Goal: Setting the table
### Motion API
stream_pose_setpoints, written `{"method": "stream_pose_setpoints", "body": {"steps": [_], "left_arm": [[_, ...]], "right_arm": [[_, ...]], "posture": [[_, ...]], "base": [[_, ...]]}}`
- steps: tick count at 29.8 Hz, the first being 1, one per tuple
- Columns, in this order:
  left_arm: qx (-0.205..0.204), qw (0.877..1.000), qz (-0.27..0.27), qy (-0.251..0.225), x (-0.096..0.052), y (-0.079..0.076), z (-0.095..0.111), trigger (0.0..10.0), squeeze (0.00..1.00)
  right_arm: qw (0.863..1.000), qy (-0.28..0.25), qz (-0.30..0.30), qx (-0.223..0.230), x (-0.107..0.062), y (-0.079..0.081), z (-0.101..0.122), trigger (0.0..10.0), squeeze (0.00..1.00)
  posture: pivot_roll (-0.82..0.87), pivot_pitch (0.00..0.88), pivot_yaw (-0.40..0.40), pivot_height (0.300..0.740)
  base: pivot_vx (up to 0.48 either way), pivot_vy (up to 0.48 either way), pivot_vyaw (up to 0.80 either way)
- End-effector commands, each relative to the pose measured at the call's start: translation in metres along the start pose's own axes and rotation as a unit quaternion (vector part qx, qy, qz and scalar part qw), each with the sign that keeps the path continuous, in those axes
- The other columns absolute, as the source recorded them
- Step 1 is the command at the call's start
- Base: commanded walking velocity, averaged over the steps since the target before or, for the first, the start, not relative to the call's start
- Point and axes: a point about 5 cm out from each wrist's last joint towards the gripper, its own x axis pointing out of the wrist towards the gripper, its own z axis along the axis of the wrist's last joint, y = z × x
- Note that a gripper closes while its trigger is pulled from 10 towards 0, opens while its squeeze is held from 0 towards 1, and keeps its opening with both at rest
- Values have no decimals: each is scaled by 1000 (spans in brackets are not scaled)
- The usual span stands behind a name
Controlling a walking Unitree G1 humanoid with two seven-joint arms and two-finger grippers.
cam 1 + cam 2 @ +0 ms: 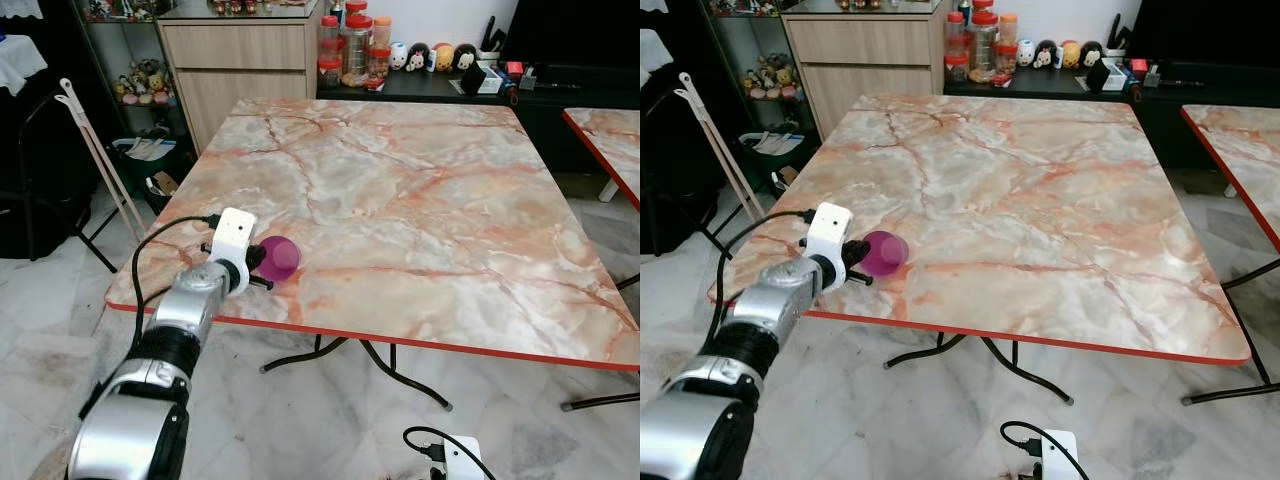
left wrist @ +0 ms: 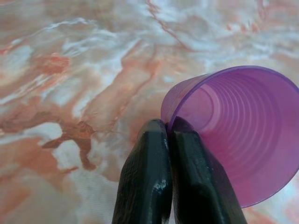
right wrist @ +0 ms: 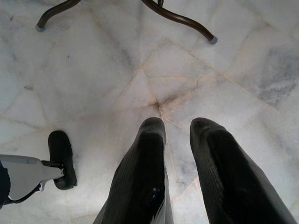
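Observation:
A translucent purple plastic cup [image 1: 279, 257] is held over the near left corner of the marble table [image 1: 400, 200], tipped with its mouth facing back toward my arm. My left gripper [image 2: 169, 128] is shut on the cup's rim [image 2: 174, 116], one finger inside and one outside. Both eye views show the left arm reaching in over the table's red front edge, wrist camera housing [image 1: 233, 240] just behind the cup. The right gripper [image 3: 177, 126] hangs low beside the table with its fingers open above the floor.
A wooden cabinet [image 1: 240, 60] and a dark shelf with jars [image 1: 350, 45] and small figures stand behind the table. A second marble table [image 1: 610, 140] is on the right. A folding rack [image 1: 100, 160] leans at the left. Curved table legs [image 1: 400, 375] stand on the tiled floor.

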Motion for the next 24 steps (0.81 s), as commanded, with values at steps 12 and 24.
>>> {"method": "stream_pose_setpoints", "body": {"steps": [12,24], "left_arm": [[-121,968,134,-177,-27,33,7,10000,0],[-140,928,241,-247,-58,57,-15,10000,0]], "right_arm": [[1000,0,3,-8,0,-1,2,10000,0],[999,-46,0,11,1,-5,15,10000,0]], "posture": [[22,0,13,740],[36,0,-16,740]], "base": [[0,0,0],[0,0,0]]}}
